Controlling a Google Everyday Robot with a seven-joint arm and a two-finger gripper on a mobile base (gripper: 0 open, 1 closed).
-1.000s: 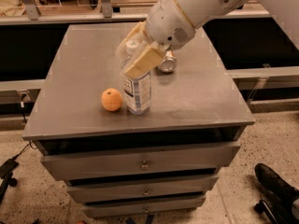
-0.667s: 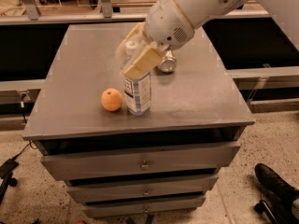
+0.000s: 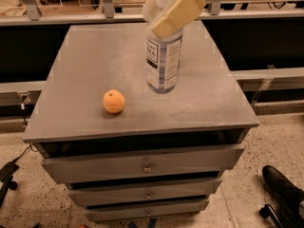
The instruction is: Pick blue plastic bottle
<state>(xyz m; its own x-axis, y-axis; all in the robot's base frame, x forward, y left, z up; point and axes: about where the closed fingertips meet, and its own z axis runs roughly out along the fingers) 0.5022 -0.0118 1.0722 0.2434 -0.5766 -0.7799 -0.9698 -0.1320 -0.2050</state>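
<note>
The blue plastic bottle (image 3: 164, 61), clear with a pale blue-and-white label and a dark text panel, hangs upright a little above the middle of the grey cabinet top (image 3: 85, 61). My gripper (image 3: 173, 8) comes in from the top of the camera view and is shut on the bottle's upper part. One tan finger pad (image 3: 178, 12) lies across the front of the bottle. The bottle's cap is only partly hidden behind the gripper.
An orange (image 3: 114, 101) lies on the cabinet top, to the front left of the bottle. The cabinet has drawers (image 3: 142, 163) below. A rail runs behind it (image 3: 57, 18). A black shoe (image 3: 285, 189) is on the floor at the lower right.
The bottle has left the cabinet top and moved up and to the right in my gripper. The metal can behind it no longer shows. The orange has not moved.
</note>
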